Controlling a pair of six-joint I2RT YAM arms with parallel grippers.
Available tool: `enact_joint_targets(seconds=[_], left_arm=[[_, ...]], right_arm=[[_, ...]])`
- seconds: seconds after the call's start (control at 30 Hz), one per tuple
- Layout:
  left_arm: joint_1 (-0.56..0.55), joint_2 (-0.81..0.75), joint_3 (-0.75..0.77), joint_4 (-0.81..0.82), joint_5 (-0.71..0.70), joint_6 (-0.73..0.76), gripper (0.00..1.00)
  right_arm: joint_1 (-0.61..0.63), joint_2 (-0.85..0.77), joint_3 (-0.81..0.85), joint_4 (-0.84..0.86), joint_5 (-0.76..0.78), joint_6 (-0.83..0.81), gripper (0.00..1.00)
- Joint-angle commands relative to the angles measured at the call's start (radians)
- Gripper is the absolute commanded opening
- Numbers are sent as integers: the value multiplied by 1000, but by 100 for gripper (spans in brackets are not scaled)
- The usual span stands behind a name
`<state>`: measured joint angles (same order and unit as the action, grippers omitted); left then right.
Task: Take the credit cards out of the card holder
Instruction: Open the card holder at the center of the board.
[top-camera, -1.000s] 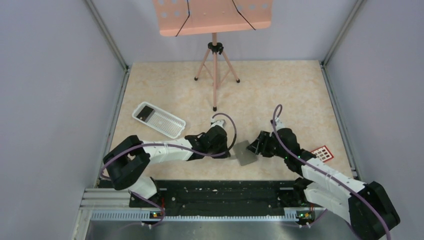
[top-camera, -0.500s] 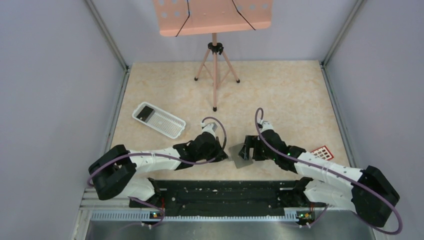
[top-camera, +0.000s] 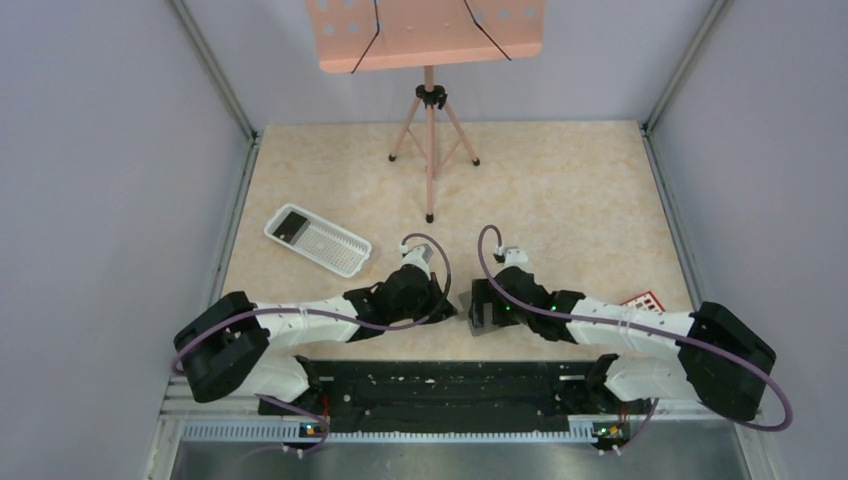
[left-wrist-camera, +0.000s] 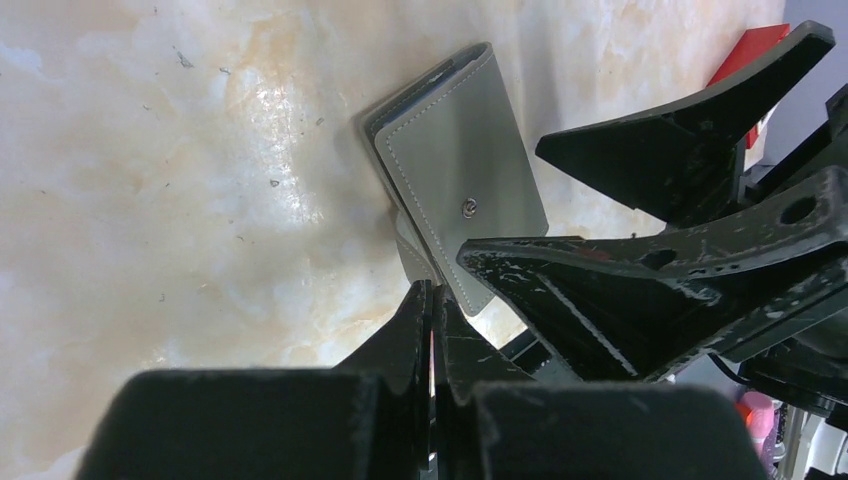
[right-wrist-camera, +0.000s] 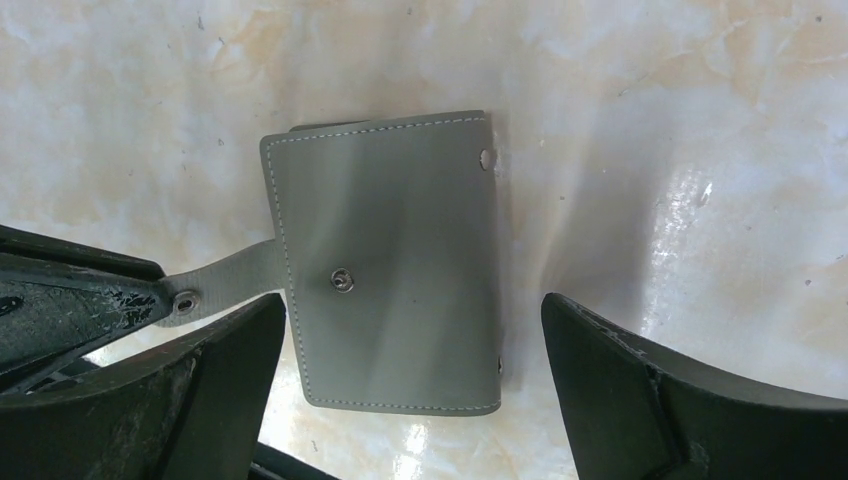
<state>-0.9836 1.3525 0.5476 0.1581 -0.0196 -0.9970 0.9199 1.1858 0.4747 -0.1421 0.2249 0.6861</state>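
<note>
The likeliest failure, as I judge it, is the strap (right-wrist-camera: 235, 275) slipping. The left tool (left-wrist-camera: 430, 295) is pressing its fingers together on what looks like only the very end of the tab, so a pull could be losing the tab. It could equally be dragging the whole holder (right-wrist-camera: 390, 230) across the glossy table (right-wrist-camera: 680, 90) rather than folding it open.

The second risk is the right tool (right-wrist-camera: 412, 310). It is spread wide and straddling the holder, one finger on each side, apparently touching neither edge. If it closes there, it is clamping both halves shut and working against the left tool. If it stays loose, nothing is anchoring the holder.

The two tools are also crowding each other, so a sideways move could be knocking fingers together.

The holder is lying closed and flat directly beneath the right tool, just ahead of the left tool's tips. Its strap is already off the stud (right-wrist-camera: 342, 280). No card is showing inside it. One red card (top-camera: 643, 298) is lying well behind the right tool, beside that forearm.

Both arms are reaching low and inward from their bases. The forearms are running nearly level over the table and the wrists are meeting just ahead of the middle. The left tool is pointing across toward the right one, and the right is pointing back toward it.
</note>
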Motion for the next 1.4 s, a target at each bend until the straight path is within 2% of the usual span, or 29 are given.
enact_joint_targets(seconds=[0.0,0.43,0.73,0.97,1.37], left_arm=[[-3,-30,-12,56,-9,-6,0],[-3,-35,-21,61,-13,-22,0],[-3,-44,-23,49,-24,-22,0],[-3,-44,-10,-9,-32,2,0],[-3,-60,-11,-72,-72,10,0]], right_arm=[[40,26,56,26,60,-5,98],[136,155,141,-73,237,32,98],[150,197,150,-89,274,39,95],[152,117,148,-122,299,31,89],[118,-57,115,-220,348,21,87]])
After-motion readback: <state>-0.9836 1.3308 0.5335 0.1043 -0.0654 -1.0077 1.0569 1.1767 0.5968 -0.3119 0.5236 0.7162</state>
